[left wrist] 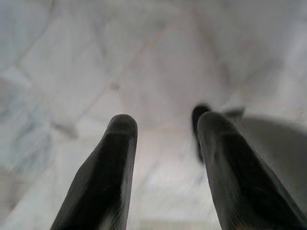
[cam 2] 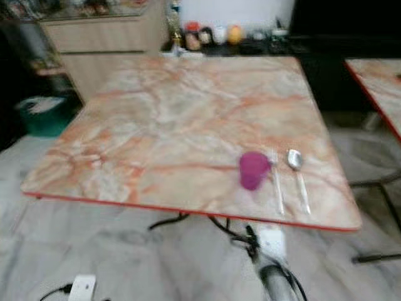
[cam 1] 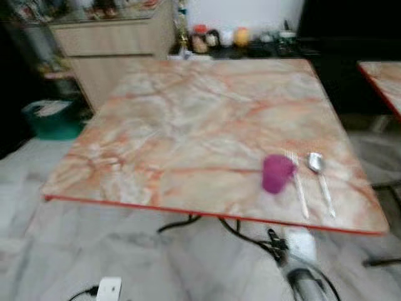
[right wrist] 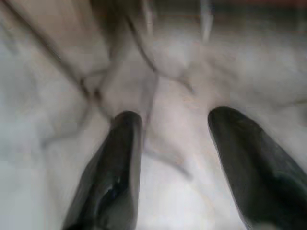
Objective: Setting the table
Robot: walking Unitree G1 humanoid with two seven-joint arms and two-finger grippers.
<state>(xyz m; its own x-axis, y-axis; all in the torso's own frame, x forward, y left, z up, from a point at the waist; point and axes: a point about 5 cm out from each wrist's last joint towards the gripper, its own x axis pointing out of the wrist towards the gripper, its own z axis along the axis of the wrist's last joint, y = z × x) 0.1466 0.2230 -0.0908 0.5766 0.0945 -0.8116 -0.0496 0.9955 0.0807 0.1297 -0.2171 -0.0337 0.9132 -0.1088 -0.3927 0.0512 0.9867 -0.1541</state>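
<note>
A marble-patterned table [cam 1: 188,125] with a red edge stands in front of me. Near its front right corner sits a purple cup [cam 1: 276,173]. A fork [cam 1: 299,188] lies just right of the cup, and a spoon [cam 1: 319,175] lies beside the fork. My right arm [cam 1: 304,279] hangs low, below the table's front edge. In the right wrist view, my right gripper [right wrist: 175,117] is open over the floor, with nothing between its fingers. My left gripper [left wrist: 163,124] is also open and empty, over pale floor tiles.
A green bin [cam 1: 53,119] stands on the floor at the left by a wooden cabinet [cam 1: 113,37]. Jars and bottles [cam 1: 219,37] line a dark counter behind the table. A second table [cam 1: 382,81] is at the right. Black table legs [cam 1: 188,221] are on the floor.
</note>
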